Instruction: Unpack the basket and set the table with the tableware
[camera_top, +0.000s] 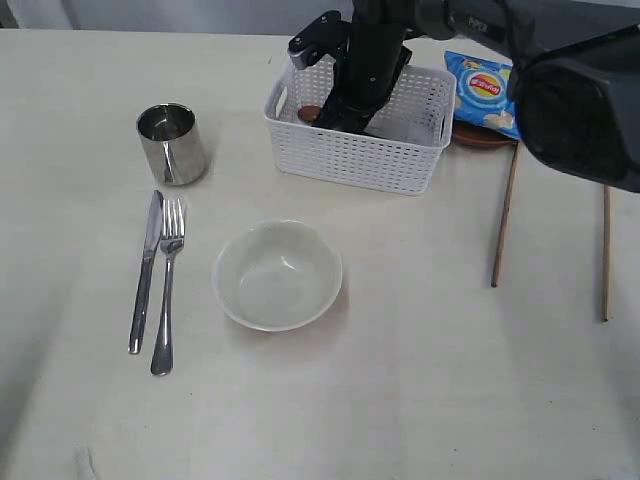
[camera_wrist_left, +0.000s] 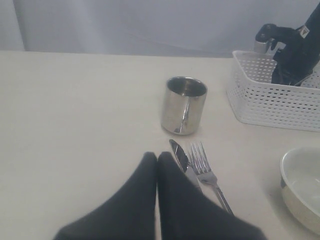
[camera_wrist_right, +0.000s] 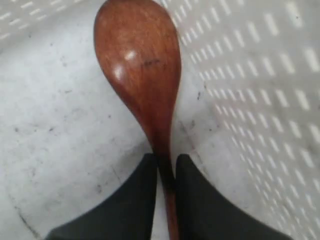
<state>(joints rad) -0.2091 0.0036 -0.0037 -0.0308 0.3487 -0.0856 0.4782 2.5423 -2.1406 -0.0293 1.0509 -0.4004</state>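
Right wrist view: the right pincer (camera_wrist_right: 166, 159) is closing around the slim neck of the wooden spoon (camera_wrist_right: 137, 65). The spoon lies flat on the floor of the white basket (camera_wrist_right: 260, 75), its bowl end pointing away from the fingers and close beside a lattice wall.

Outside the basket, the steel cup (camera_top: 172, 143), knife (camera_top: 146, 270), fork (camera_top: 167, 285) and cream bowl (camera_top: 277, 275) are already laid out on the table (camera_top: 420, 380). Two chopsticks (camera_top: 505, 215) lie apart from each other to the right of the basket. The dark plate (camera_top: 480, 138) sits beside the basket, mostly hidden under a blue chip bag (camera_top: 483, 90). The left pincer (camera_wrist_left: 157, 156) is closed on nothing and hovers well above the table.

The spoon looks light, stiff and not at all fragile, but its polished wood catches the light and may prove slippery between smooth pads. A hold on the narrow neck, just behind the heavier bowl end, seems a sensible choice because it sits near the balance point — farther down the handle, the bowl end would likely droop or swing. A firm squeeze should do no harm to solid wood. With the lattice wall so near, a straight lift looks safest before any carry over the rim.
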